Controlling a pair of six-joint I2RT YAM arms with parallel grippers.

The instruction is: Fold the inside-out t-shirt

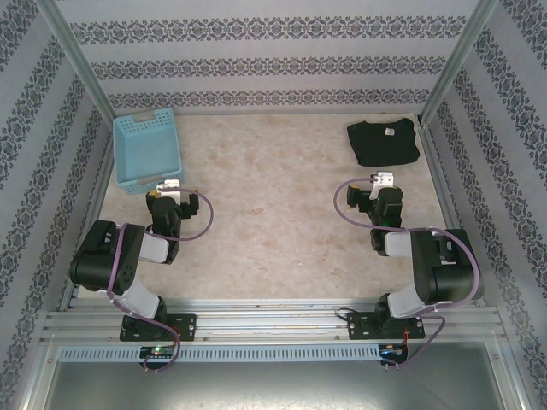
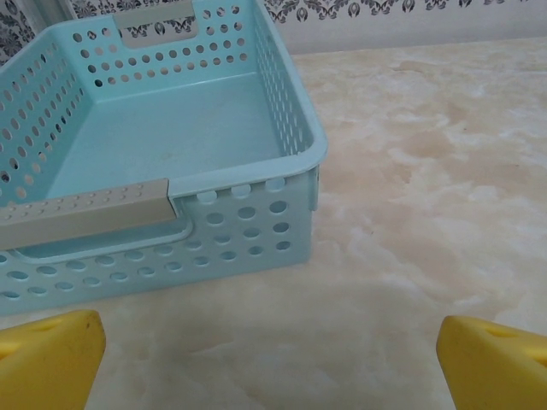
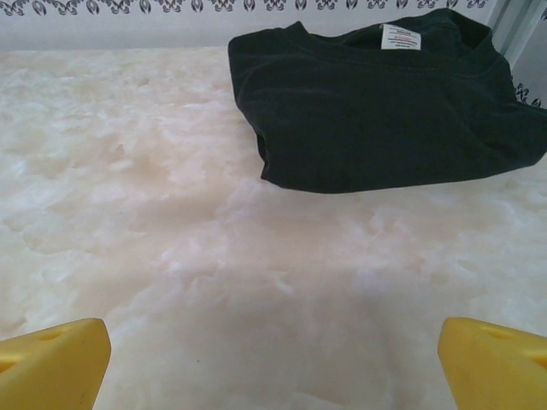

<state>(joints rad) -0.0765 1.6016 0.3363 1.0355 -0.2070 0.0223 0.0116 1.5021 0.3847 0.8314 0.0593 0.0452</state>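
From above, the black t-shirt (image 1: 383, 142) lay compactly folded at upper right, the right gripper (image 1: 382, 181) just below it and the left gripper (image 1: 171, 190) by the blue basket (image 1: 147, 149). Left wrist: yellow fingertips (image 2: 51, 354) spread, empty. Right wrist: jaws equally wide. Any tidying probably wanted a low approach at the near hem. The shirt's right edge was cut off, its layers indistinct.

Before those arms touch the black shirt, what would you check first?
1. Left gripper open, holding nothing: ok.
2. Right gripper open, holding nothing: ok.
3. T-shirt lies on the table ahead of the right gripper, nothing between: ok.
4. Basket stands apart from the t-shirt, in front of the left gripper: ok.
5. T-shirt spread flat: not ok, it lies in a compact bundle.
6. Which side faces out: cannot tell.
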